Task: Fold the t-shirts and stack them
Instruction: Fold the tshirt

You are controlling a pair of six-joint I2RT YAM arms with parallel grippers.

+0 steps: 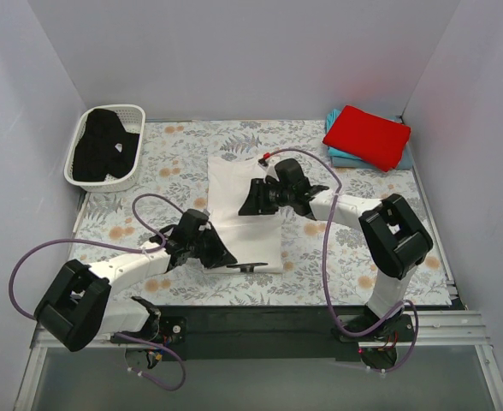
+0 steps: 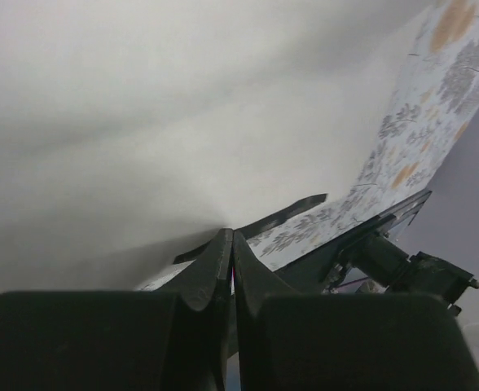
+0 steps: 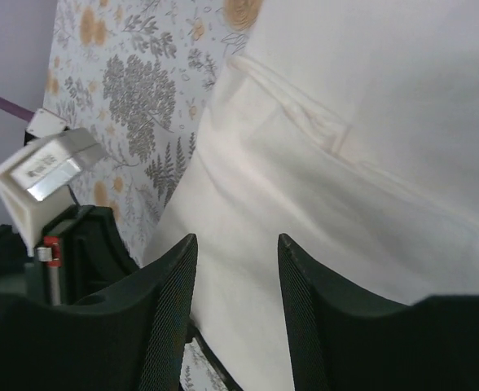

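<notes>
A large white t-shirt (image 1: 243, 184) lies folded into a long strip mid-table, with a bit of black print (image 1: 253, 267) at its near end. My left gripper (image 1: 221, 255) is at the strip's near-left edge. In the left wrist view it (image 2: 227, 236) is shut, with the white cloth (image 2: 182, 106) pinched at its tips. My right gripper (image 1: 253, 201) hovers over the strip's middle. In the right wrist view it (image 3: 235, 240) is open and empty above the white cloth (image 3: 345, 122). A folded red t-shirt (image 1: 367, 135) lies on a teal one (image 1: 346, 159) at the back right. A black t-shirt (image 1: 106, 147) sits in the basket.
The white lattice basket (image 1: 112, 110) stands at the back left. The floral table cloth (image 1: 174, 163) covers the table. Purple cables (image 1: 324, 257) loop from both arms over the near part. Walls close in on the back and both sides.
</notes>
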